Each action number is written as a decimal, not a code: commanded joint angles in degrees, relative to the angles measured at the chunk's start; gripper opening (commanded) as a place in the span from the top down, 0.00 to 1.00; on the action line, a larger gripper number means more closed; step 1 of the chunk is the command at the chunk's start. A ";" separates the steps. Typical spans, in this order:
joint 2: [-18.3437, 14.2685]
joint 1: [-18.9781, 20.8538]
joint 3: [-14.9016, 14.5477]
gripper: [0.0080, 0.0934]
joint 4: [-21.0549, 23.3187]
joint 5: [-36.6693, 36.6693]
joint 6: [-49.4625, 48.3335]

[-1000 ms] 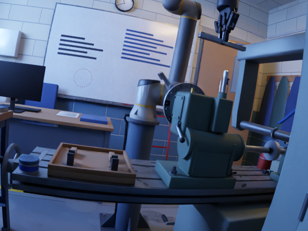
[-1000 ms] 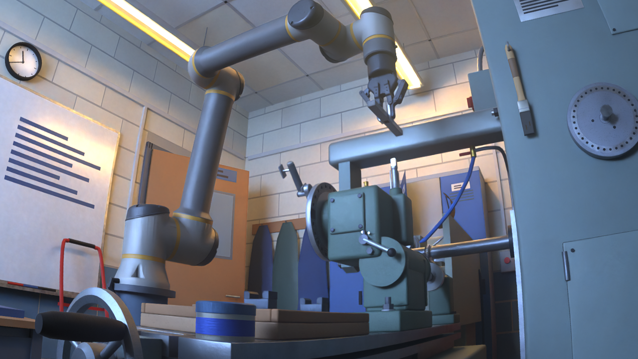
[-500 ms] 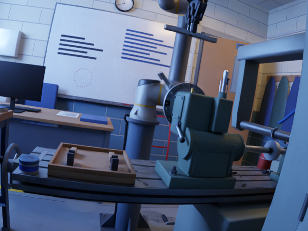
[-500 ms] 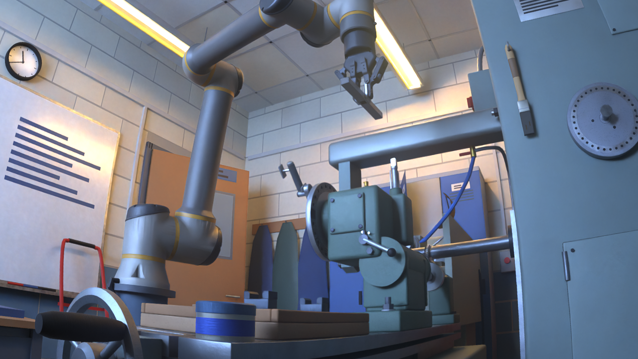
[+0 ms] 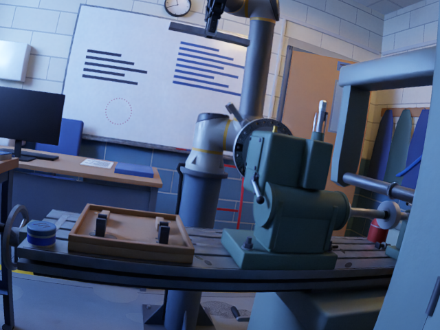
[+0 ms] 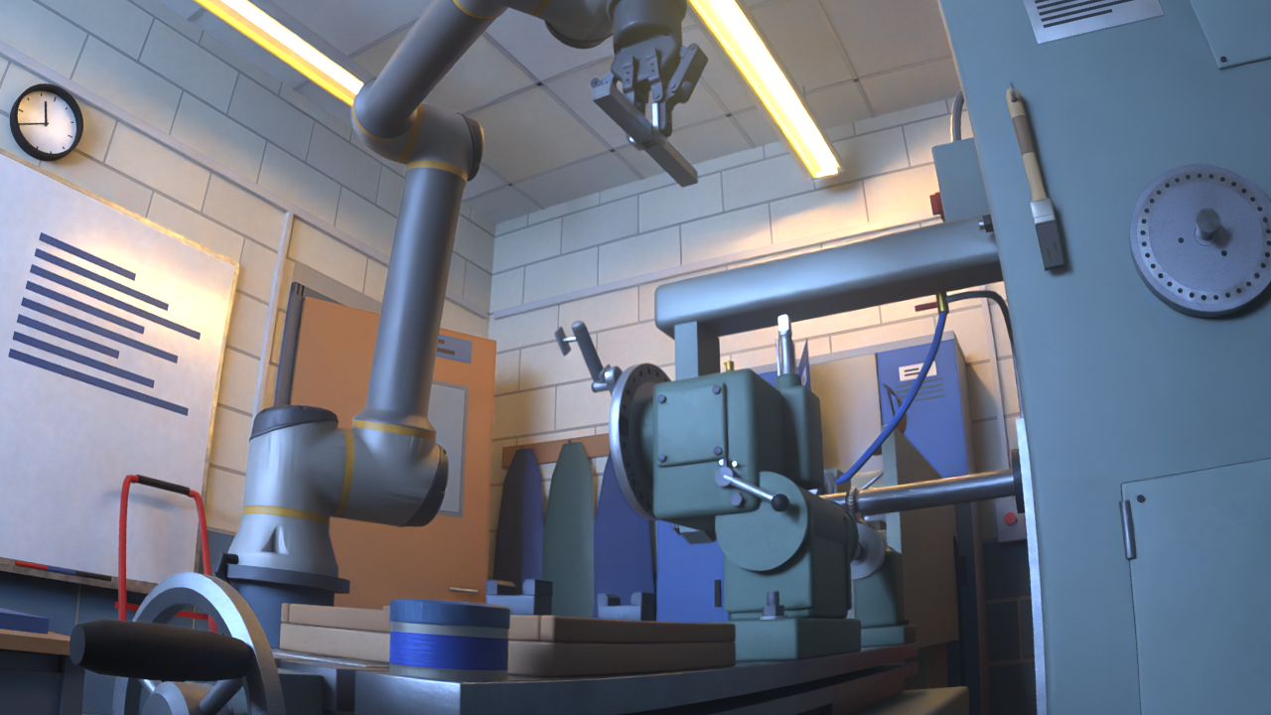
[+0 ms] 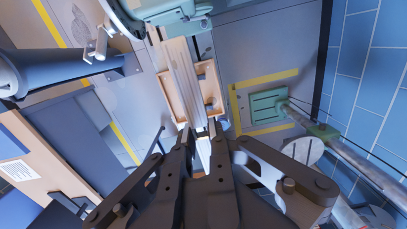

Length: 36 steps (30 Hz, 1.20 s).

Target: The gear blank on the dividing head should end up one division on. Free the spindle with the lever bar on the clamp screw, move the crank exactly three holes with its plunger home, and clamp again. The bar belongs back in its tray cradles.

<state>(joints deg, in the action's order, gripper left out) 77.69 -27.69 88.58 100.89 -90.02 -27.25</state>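
The lever bar [image 5: 209, 33] [image 6: 646, 133] [image 7: 186, 82] hangs high above the wooden tray [image 5: 130, 232] [image 6: 551, 636] [image 7: 190, 91], whose two dark cradles [image 5: 100, 224] [image 5: 164, 231] stand empty. The green dividing head [image 5: 289, 199] [image 6: 742, 498] sits to the tray's right on the mill table, with its index plate and crank [image 5: 234, 115] [image 6: 591, 356] [image 7: 99, 47] facing the arm's base. The gear blank [image 5: 389, 214] sits on the spindle at the head's far end. My gripper [image 5: 212, 22] [image 6: 651, 89] [image 7: 200, 134] is near the ceiling, closed around the middle of the lever bar.
A blue round tin [image 5: 41, 233] [image 6: 449, 633] stands at the table's left end beside the tray. The mill's overarm [image 6: 827, 276] and column [image 6: 1147, 400] rise to the right of the head. A handwheel [image 6: 191, 640] projects off the table's left end.
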 commanded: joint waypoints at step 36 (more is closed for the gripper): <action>-1.93 -6.18 -2.37 1.00 -0.19 0.02 -6.63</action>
<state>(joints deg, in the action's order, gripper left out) 75.70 -33.87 86.33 100.65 -90.00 -33.88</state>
